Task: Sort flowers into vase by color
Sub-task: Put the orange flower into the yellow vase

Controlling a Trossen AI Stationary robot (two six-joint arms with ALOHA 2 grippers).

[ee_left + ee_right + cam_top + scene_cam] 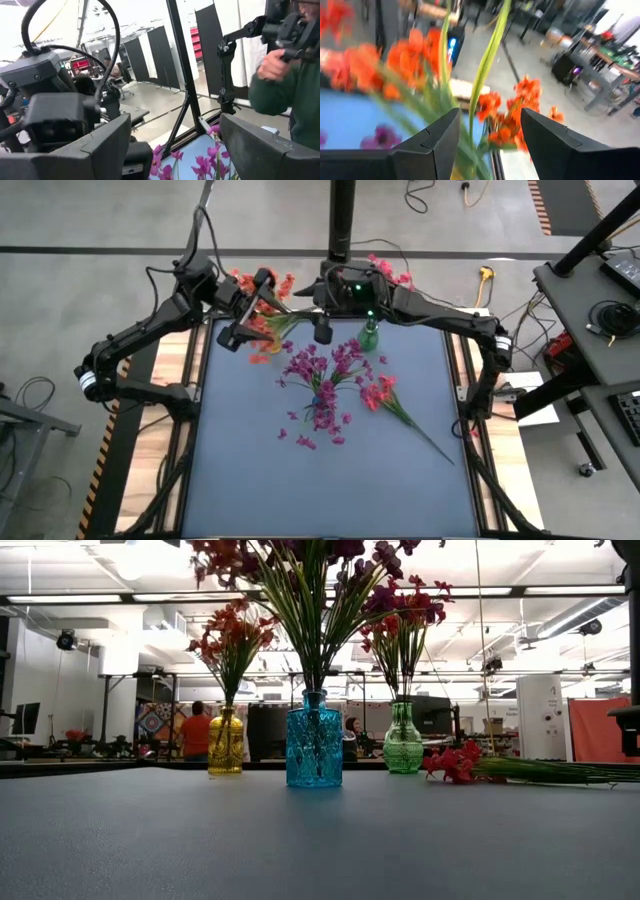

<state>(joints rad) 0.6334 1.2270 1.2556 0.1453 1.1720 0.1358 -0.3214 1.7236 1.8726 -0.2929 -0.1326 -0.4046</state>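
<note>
I keep both grippers raised at the table's far edge, left gripper [172, 150] spread and empty, right gripper [490, 145] parted around the thin green stem [487, 65] of the orange artificial sprigs [262, 328]; one red-pink sprig [385, 398] still lies on the blue mat [250, 480]

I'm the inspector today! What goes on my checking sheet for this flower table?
Surface: grey-blue mat.
Job's things: orange flowers in yellow vase; purple flowers in blue vase; red-pink flowers in green vase; one red-pink sprig lying on the mat.
Clutter: nothing seen.
Grippers: left end effector open, empty; right end effector open, at the orange flowers.
Cables: loose cables on the floor behind.
Surroundings: person's hand nearby.
</note>
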